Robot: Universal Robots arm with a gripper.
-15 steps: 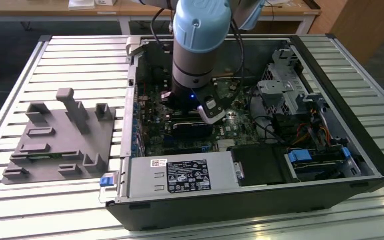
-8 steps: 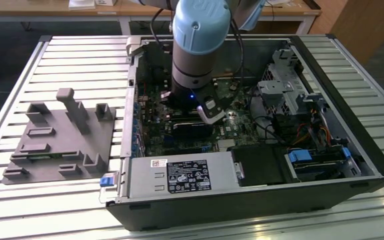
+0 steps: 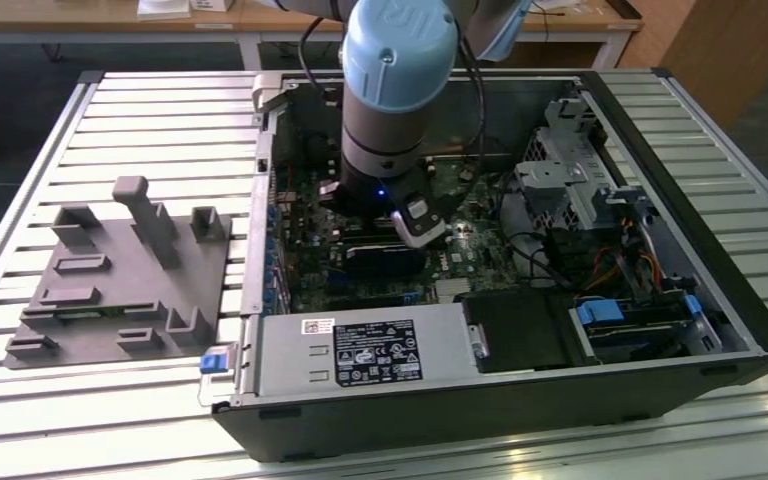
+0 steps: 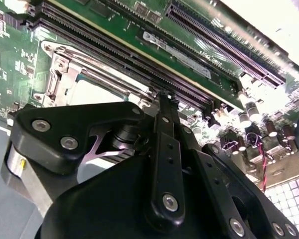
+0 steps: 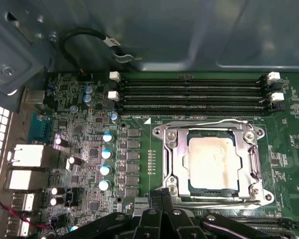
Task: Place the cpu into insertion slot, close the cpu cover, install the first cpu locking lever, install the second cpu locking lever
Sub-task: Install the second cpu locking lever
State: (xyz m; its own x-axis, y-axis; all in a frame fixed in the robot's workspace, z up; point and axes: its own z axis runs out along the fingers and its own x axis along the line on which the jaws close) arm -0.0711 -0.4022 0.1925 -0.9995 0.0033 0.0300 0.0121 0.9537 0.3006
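Note:
The cpu point(image 5: 214, 163), with a dull pale metal top, lies in the insertion slot point(image 5: 175, 172) on the green motherboard. The silvery cpu cover point(image 5: 251, 162) is folded down around it, and the chip shows through its window. Thin wire levers run along two sides of the socket, one at the memory side point(image 5: 199, 124) and one at the gripper side point(image 5: 224, 200). My gripper point(image 5: 162, 195) is shut, its black fingertips together at the socket's edge beside a corner screw. In the second wrist view the gripper point(image 4: 164, 99) ends just past the cover point(image 4: 60, 74). In the exterior view the gripper point(image 3: 418, 228) reaches down inside the case.
Several long black memory slots point(image 5: 189, 94) run beside the socket. Capacitors point(image 5: 105, 154) and rear ports point(image 5: 27, 157) stand on the other side. The open PC case point(image 3: 704, 290) holds a power supply point(image 3: 357, 352), a drive cage point(image 3: 571, 180) and cables. A grey fixture point(image 3: 117, 280) sits on the slatted table.

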